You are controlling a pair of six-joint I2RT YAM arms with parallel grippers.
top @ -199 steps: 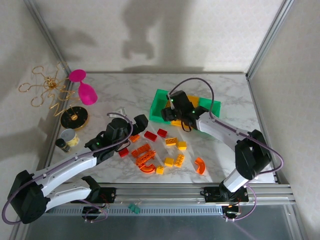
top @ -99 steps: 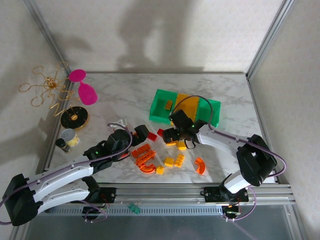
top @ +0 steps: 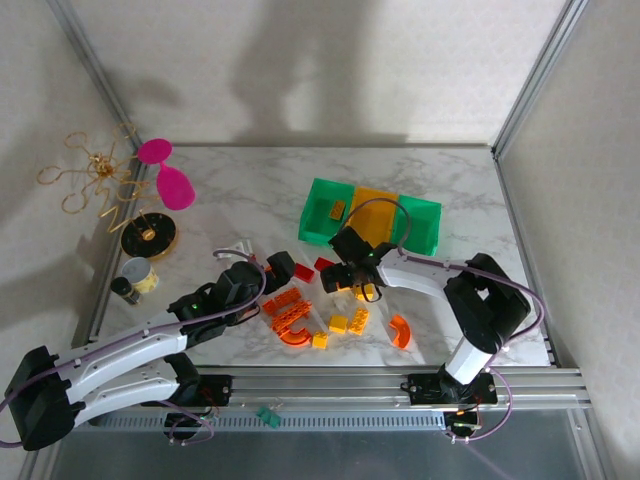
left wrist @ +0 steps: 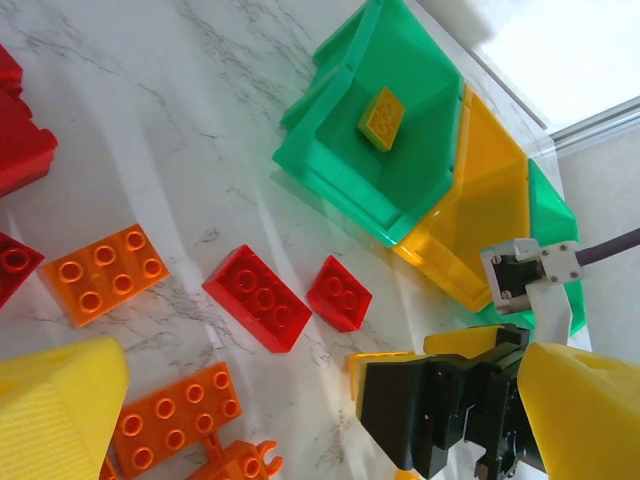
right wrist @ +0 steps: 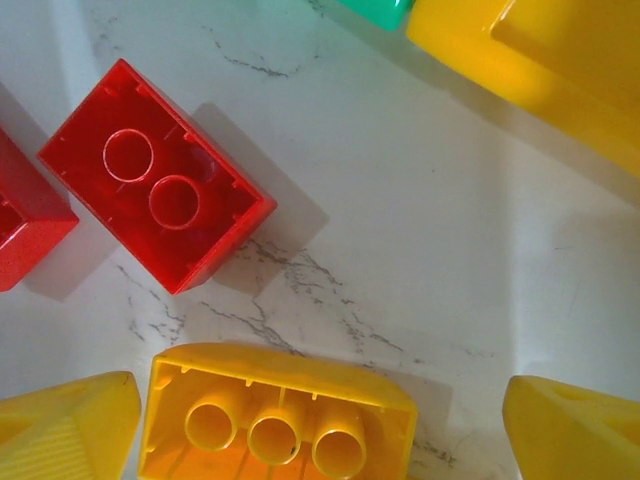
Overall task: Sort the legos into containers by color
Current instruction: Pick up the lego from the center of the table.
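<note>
My right gripper (top: pixel 347 277) is down on the table among the legos, open. An upturned yellow brick (right wrist: pixel 280 415) lies between its fingers (right wrist: pixel 65 430), ungripped. Beside it lie a red two-stud brick (right wrist: pixel 155 190) and another red brick (right wrist: pixel 20 215). My left gripper (top: pixel 283 268) hovers open just left of it, above the orange bricks (left wrist: pixel 105 275) and two red bricks (left wrist: pixel 258 298). The three bins stand in a row behind: the left green bin (top: pixel 322 225) holds one yellow brick (left wrist: pixel 382 118); then come the yellow bin (top: pixel 376 212) and the right green bin (top: pixel 425 228).
Orange and yellow bricks and arch pieces (top: pixel 400 332) lie scattered near the table's front edge. A pink goblet (top: pixel 172 185), a black-and-gold disc (top: pixel 150 237), a gold wire ornament (top: pixel 95 175) and a small jar (top: pixel 135 275) stand at the far left.
My right gripper has left the left green bin, where a yellow brick now lies, and come down to the pile. My left gripper has shifted slightly nearer.
</note>
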